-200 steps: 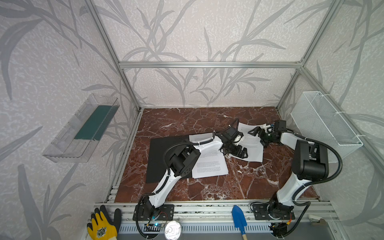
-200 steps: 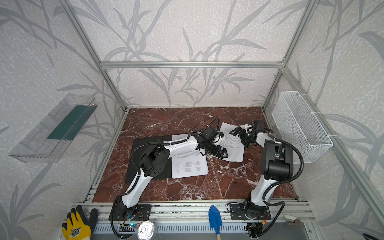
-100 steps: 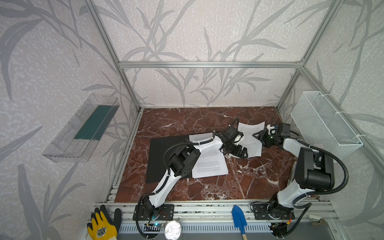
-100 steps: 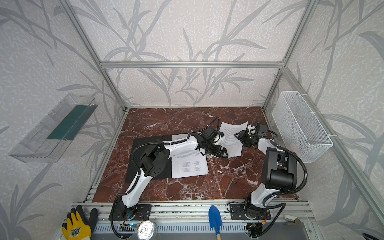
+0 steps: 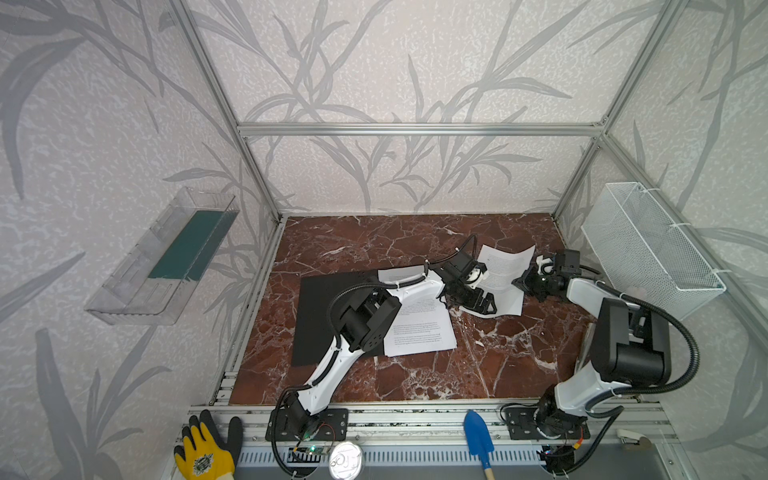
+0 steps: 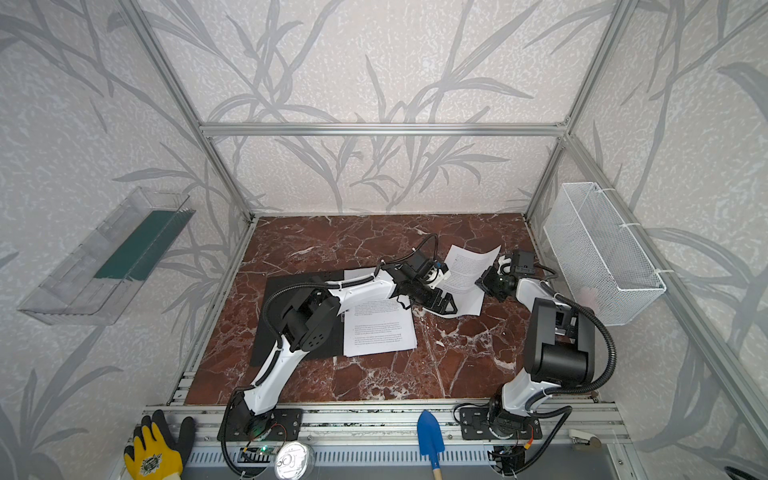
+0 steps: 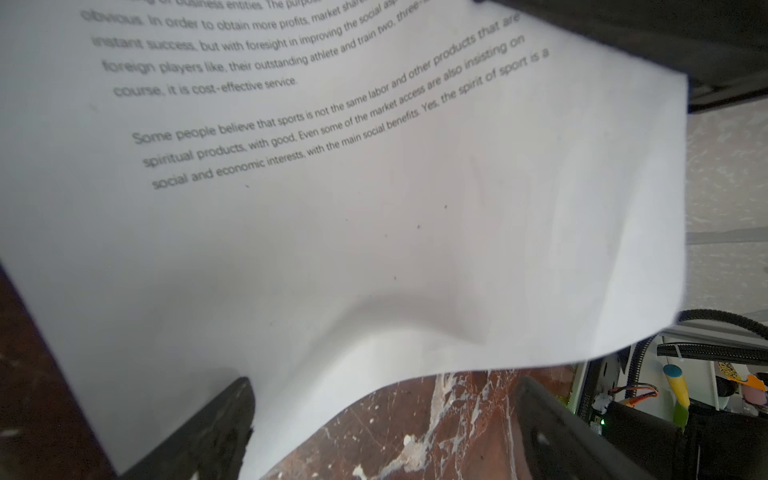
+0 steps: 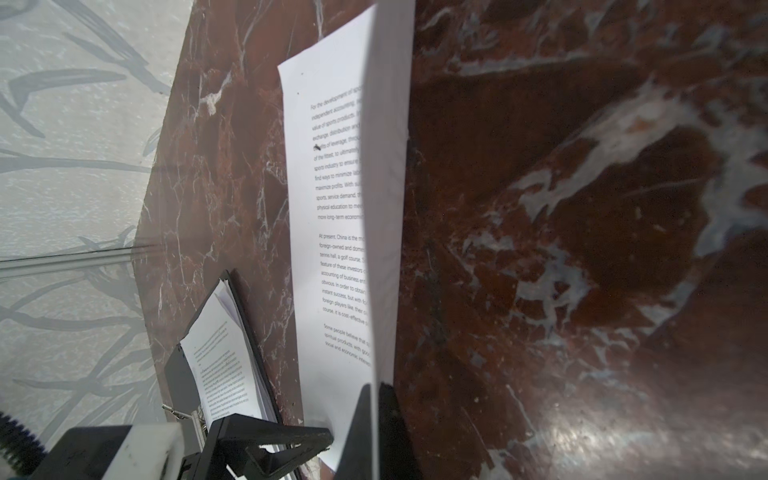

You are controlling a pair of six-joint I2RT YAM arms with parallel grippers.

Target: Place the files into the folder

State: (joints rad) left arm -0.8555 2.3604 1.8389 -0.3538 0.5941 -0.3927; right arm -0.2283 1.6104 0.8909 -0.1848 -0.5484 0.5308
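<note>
The black folder (image 5: 328,307) (image 6: 286,299) lies open on the left of the marble table, with a stack of printed files (image 5: 419,328) (image 6: 378,328) on it. One more file, a loose sheet (image 5: 505,270) (image 6: 469,270), lies to its right with its right edge curled up. My right gripper (image 5: 525,282) (image 8: 376,415) is shut on that raised edge. My left gripper (image 5: 478,301) (image 7: 382,424) stands open on the sheet's near left corner. One of its fingers (image 7: 208,432) is over the paper (image 7: 374,208), the other over bare marble.
A white wire basket (image 5: 648,249) hangs on the right wall. A clear tray (image 5: 137,291) holding a dark green panel hangs on the left wall. On the front rail lie a yellow glove (image 5: 203,457), a can lid (image 5: 345,459) and a blue trowel (image 5: 478,436).
My right gripper has gone from open to shut on the loose sheet's right edge, and that edge now stands up off the table. The left arm has stayed put.
</note>
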